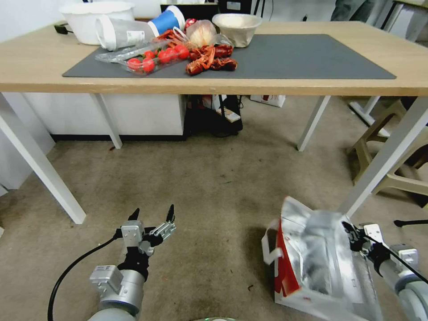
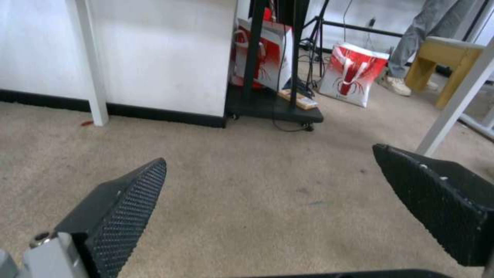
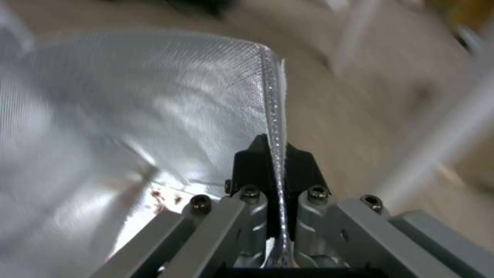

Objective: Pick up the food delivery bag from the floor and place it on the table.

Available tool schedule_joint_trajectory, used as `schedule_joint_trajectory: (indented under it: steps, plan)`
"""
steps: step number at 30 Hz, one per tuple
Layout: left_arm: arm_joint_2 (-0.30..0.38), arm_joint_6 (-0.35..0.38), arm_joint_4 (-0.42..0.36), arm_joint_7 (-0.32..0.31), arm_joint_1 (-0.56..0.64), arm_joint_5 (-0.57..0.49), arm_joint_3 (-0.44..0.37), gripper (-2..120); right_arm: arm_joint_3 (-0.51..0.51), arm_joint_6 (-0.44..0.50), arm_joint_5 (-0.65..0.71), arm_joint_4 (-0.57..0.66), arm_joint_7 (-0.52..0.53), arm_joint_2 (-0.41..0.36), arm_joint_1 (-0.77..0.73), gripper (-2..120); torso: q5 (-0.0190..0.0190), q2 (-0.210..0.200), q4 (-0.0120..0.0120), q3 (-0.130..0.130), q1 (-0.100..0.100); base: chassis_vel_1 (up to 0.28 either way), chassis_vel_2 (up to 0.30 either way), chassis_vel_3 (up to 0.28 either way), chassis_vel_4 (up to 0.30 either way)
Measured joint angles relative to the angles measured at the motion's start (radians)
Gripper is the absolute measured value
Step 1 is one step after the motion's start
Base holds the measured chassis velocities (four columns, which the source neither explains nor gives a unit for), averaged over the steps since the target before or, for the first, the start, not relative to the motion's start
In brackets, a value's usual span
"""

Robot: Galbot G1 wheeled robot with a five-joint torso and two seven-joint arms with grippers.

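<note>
Right claw point(image 3: 274, 148) clamped on foil rim of delivery bag point(image 1: 312, 263) standing on floor point(image 1: 214, 187); left claw point(image 1: 152, 217) wide, apart, holding nothing.

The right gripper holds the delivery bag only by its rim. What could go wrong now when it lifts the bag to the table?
1. The right gripper pinches only the thin foil rim of the food delivery bag, so the rim may tear or slip.
2. The white table leg stands close beside the bag, which may snag on it.
</note>
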Motion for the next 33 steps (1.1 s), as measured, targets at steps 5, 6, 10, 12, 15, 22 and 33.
schedule_joint_trajectory:
  steps: [5,6,10,12,15,22,33]
  plan:
    - [0.0,0.0,-0.005,-0.002,0.0,-0.003,-0.004,100,0.02,0.152,0.081,0.005,-0.199,-0.025,-0.003,0,0.0001,0.0,0.0001,0.0,0.0,0.0,0.0,0.0,0.0]
    - [0.0,-0.001,-0.007,-0.002,0.0,-0.008,-0.005,100,0.027,0.207,0.119,0.011,-0.289,-0.039,-0.002,0,0.0002,0.0,0.0,0.0,0.0,0.0,0.0,0.0,0.0]
    - [0.0,-0.005,-0.009,-0.012,0.0,-0.019,-0.009,100,0.039,0.288,0.201,0.018,-0.454,-0.081,0.016,0,0.0001,0.0,0.0001,0.0,0.0,0.0,0.0,0.0,0.0]
    - [0.0,-0.006,-0.011,-0.024,-0.001,-0.024,-0.009,100,0.043,0.318,0.288,0.018,-0.568,-0.115,0.03,0,0.0001,0.0,0.0001,0.0,0.0,0.0,0.0,0.0,0.0]
    - [-0.001,-0.006,-0.013,-0.026,-0.001,-0.026,-0.008,100,0.051,0.327,0.343,0.024,-0.636,-0.137,0.033,0,0.0002,0.0,0.0001,0.0,0.0,0.0,0.0,0.0,0.0]
    - [-0.003,-0.001,-0.02,-0.031,-0.002,-0.034,-0.01,100,0.09,0.256,0.501,0.076,-0.773,-0.184,0.01,0,0.0004,0.0,-0.0001,0.0,0.0,0.0,0.0,0.0,0.0]
    - [-0.002,0.003,-0.034,-0.052,-0.002,-0.052,-0.017,100,0.101,0.146,0.724,0.098,-0.913,-0.23,0.02,0,0.0001,0.0,0.0001,0.0,0.0,0.0,0.0,0.0,0.0]
